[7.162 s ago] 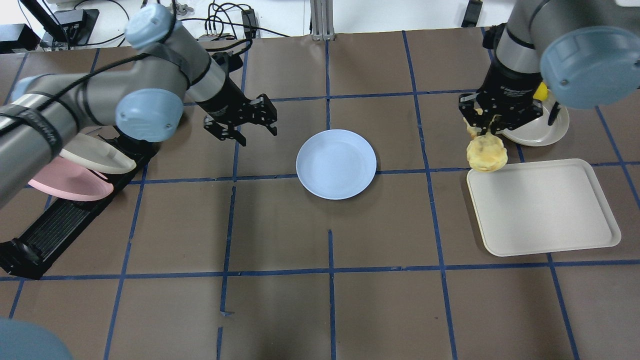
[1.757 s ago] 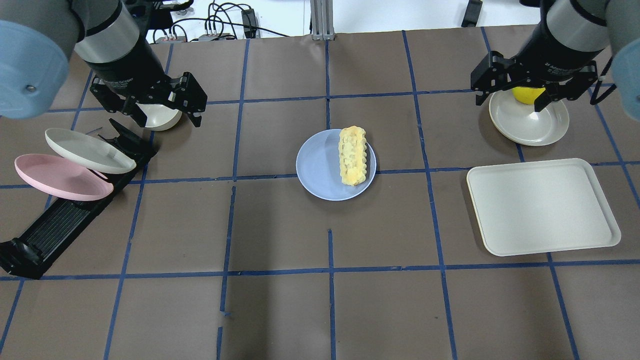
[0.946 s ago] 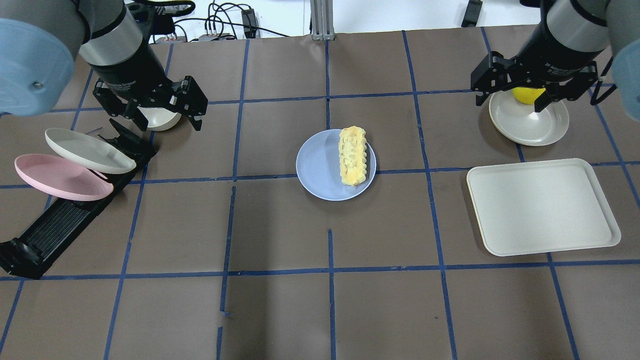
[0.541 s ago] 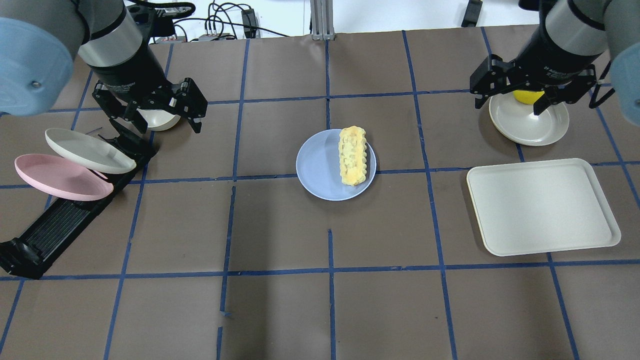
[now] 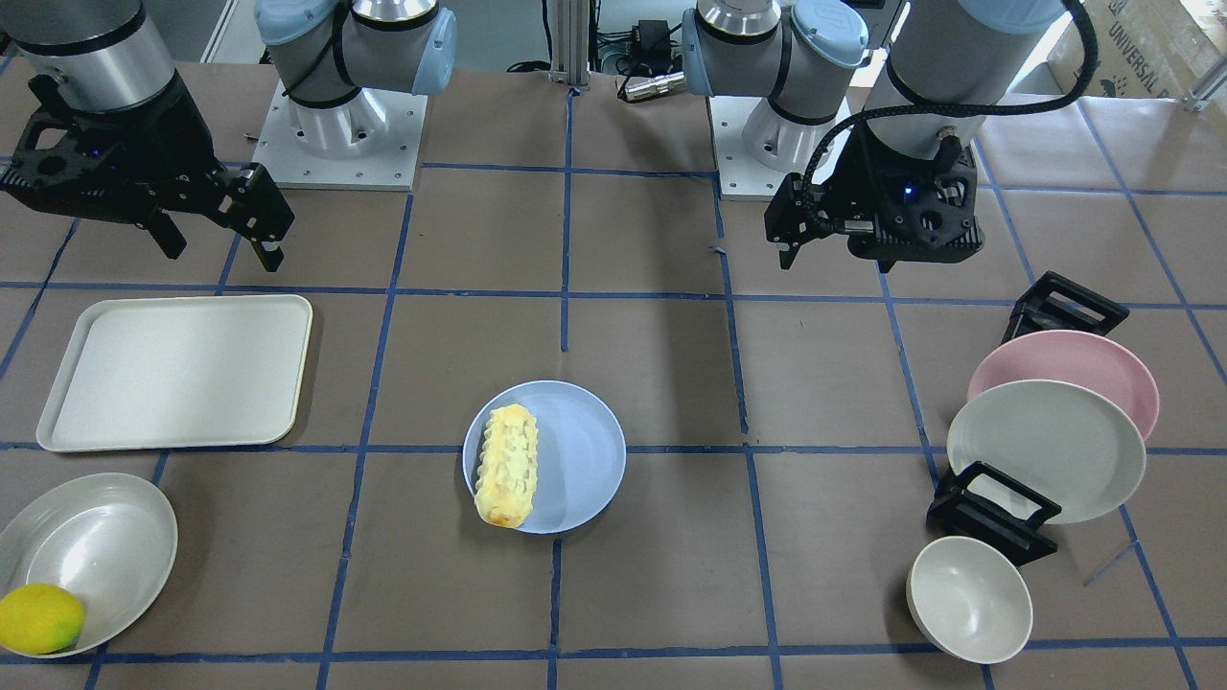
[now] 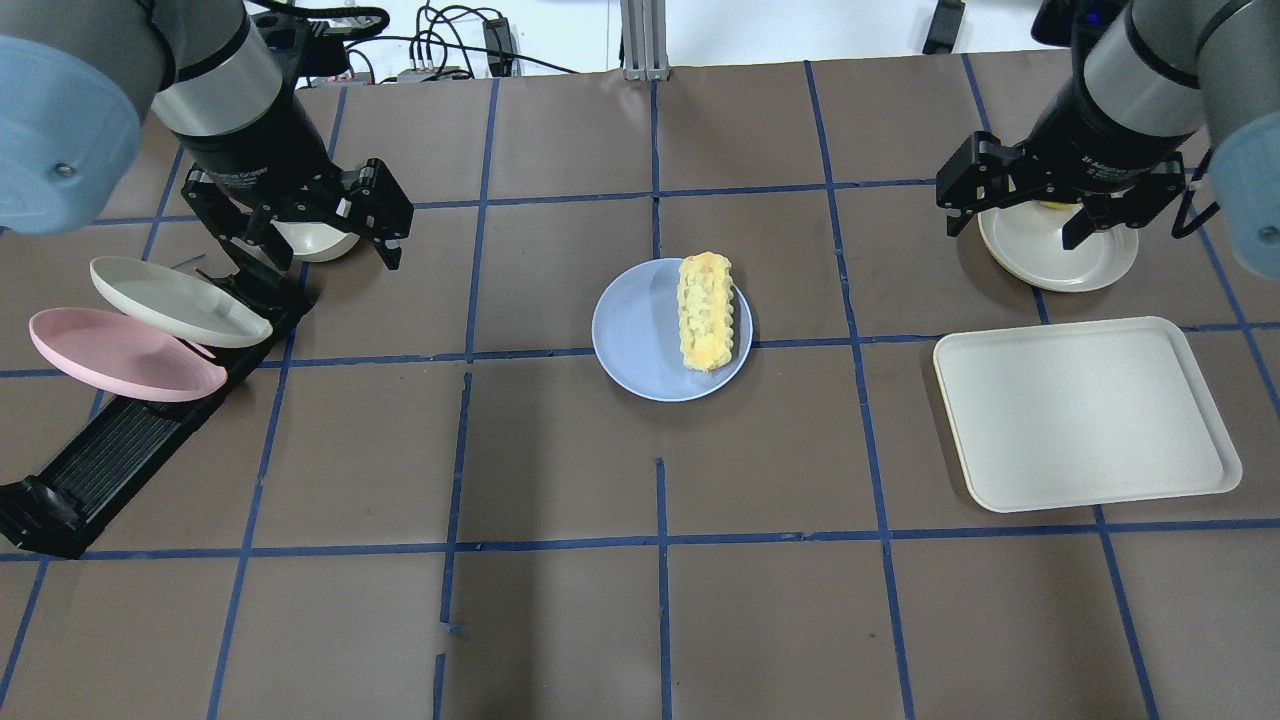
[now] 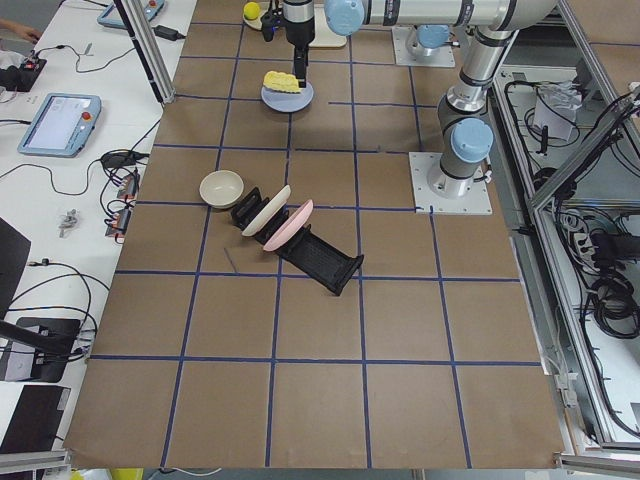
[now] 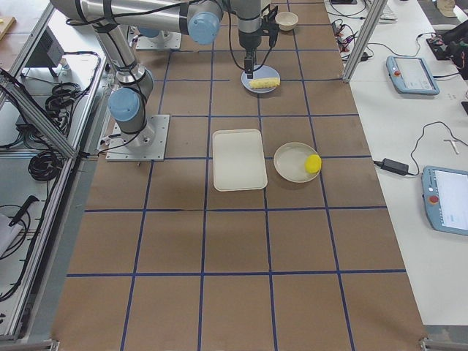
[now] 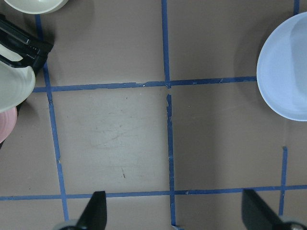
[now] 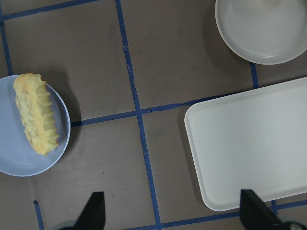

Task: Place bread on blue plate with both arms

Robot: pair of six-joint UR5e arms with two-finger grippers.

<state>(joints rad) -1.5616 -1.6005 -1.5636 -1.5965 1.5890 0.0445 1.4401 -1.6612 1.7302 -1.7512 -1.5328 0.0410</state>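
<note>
Left gripper (image 6: 330, 257) and right gripper (image 6: 1010, 232) gape empty; bread (image 6: 705, 310) lies on blue plate (image 6: 630, 342), well apart between them.

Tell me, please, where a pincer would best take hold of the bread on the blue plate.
Probably across its narrow middle, coming straight down from above: the bread lies flat and elongated on the blue plate, with both long sides exposed. One long side sits at the plate's rim, so lower carefully there.

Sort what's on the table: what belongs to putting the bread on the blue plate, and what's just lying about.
Job in hand: bread, blue plate, left gripper, right gripper.

Lying about: tray, lemon, lemon's dish, bowl, rack, pink plate, white plate.
</note>
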